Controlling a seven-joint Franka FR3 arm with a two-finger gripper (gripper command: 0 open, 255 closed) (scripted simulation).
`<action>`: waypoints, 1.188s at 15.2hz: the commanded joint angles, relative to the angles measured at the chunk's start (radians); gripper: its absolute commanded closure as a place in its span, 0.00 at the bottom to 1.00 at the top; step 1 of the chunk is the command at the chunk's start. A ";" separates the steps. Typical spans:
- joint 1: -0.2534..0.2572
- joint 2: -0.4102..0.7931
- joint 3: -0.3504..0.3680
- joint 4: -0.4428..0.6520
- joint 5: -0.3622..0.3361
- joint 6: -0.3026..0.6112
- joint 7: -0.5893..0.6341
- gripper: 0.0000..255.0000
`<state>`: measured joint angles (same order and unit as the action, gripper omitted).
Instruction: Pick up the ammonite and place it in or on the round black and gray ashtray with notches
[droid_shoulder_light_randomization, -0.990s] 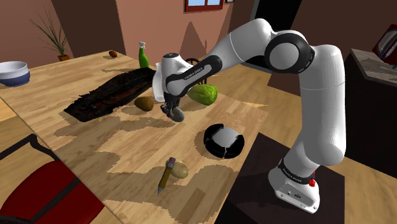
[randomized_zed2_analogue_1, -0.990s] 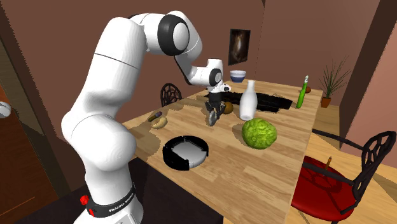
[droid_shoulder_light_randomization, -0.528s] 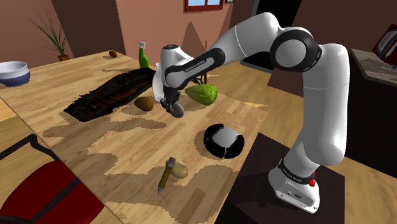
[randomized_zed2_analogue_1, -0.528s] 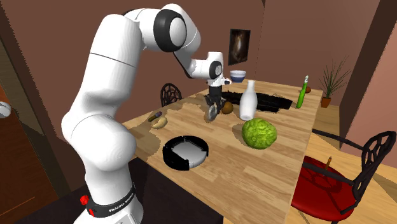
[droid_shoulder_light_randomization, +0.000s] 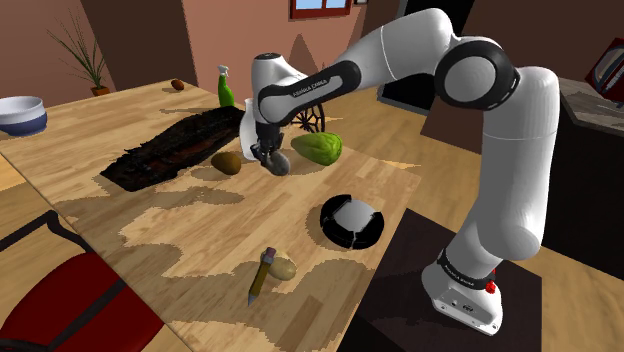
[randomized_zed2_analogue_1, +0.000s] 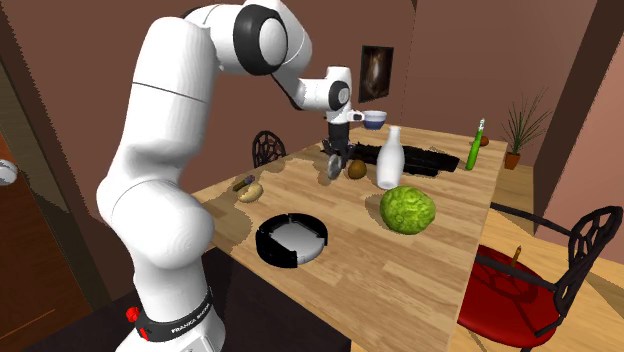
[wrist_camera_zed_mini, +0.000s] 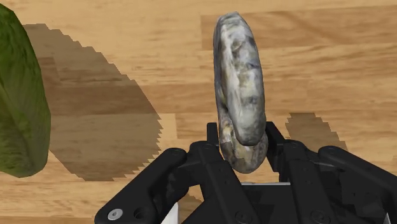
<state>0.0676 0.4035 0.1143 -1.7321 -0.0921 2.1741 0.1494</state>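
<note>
My gripper (droid_shoulder_light_randomization: 274, 160) (randomized_zed2_analogue_1: 335, 167) (wrist_camera_zed_mini: 242, 149) is shut on the ammonite (wrist_camera_zed_mini: 240, 89), a grey, mottled stone disc held on edge and lifted clear of the wooden table (droid_shoulder_light_randomization: 200, 230). In the shoulder view the ammonite (droid_shoulder_light_randomization: 279, 164) hangs between a brown oval object and the green leafy vegetable. The ashtray (droid_shoulder_light_randomization: 352, 219) (randomized_zed2_analogue_1: 292, 240), round, black with a grey centre and notched rim, sits on the table near the edge closest to the stand, well away from the gripper.
A green leafy vegetable (droid_shoulder_light_randomization: 318, 147) (randomized_zed2_analogue_1: 408, 209) (wrist_camera_zed_mini: 19, 108) lies close beside the gripper. A brown oval object (droid_shoulder_light_randomization: 227, 162), a long dark slab (droid_shoulder_light_randomization: 170, 147), a white bottle (randomized_zed2_analogue_1: 389, 158), a green spray bottle (droid_shoulder_light_randomization: 227, 86), and a potato with a pencil-like item (droid_shoulder_light_randomization: 272, 269) share the table. A red chair (randomized_zed2_analogue_1: 520, 290) stands alongside.
The gripper has risen with the ammonite in it. The upper arm has swung higher. Nothing else has moved.
</note>
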 joint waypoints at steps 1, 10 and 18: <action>-0.001 -0.012 0.001 0.009 0.002 -0.021 -0.002 1.00; -0.020 -0.227 0.006 -0.250 0.028 0.026 -0.020 1.00; -0.031 -0.526 0.001 -0.627 0.071 0.107 -0.058 1.00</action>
<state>0.0370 -0.0808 0.1169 -2.3047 -0.0273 2.2674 0.0975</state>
